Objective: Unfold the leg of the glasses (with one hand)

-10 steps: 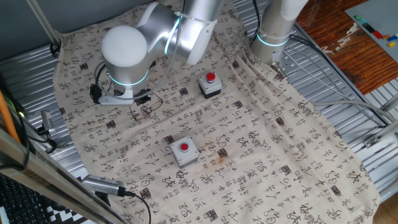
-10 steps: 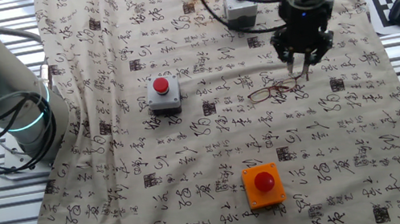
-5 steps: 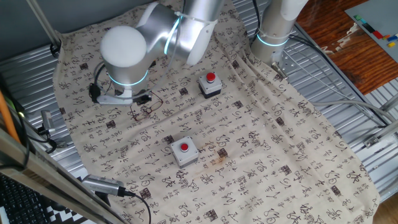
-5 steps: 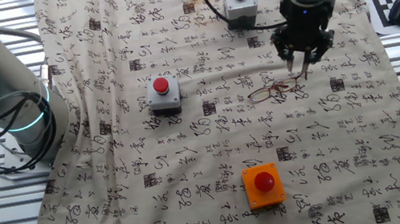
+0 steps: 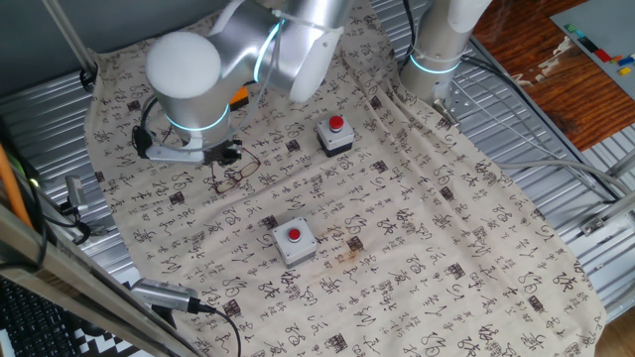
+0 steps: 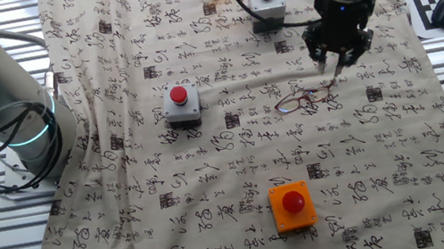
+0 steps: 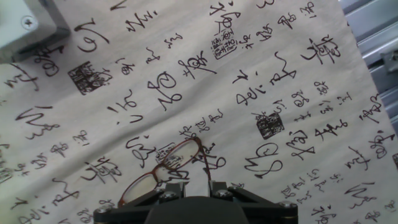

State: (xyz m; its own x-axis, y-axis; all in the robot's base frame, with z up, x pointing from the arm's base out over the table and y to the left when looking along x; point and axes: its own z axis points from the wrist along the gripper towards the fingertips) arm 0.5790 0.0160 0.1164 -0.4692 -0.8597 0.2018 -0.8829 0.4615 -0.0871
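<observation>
My end effector (image 6: 338,70) hangs just above the glasses (image 6: 302,100) on the cloth-covered surface (image 6: 216,198); it is slightly open.

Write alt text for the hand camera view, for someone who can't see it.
Looking down along the gripper, thin reddish-brown glasses lie on a beige cloth printed with black characters, right at the fingertips. The dark gripper body fills the bottom edge, and a corner of a grey box shows at the top left.
</observation>
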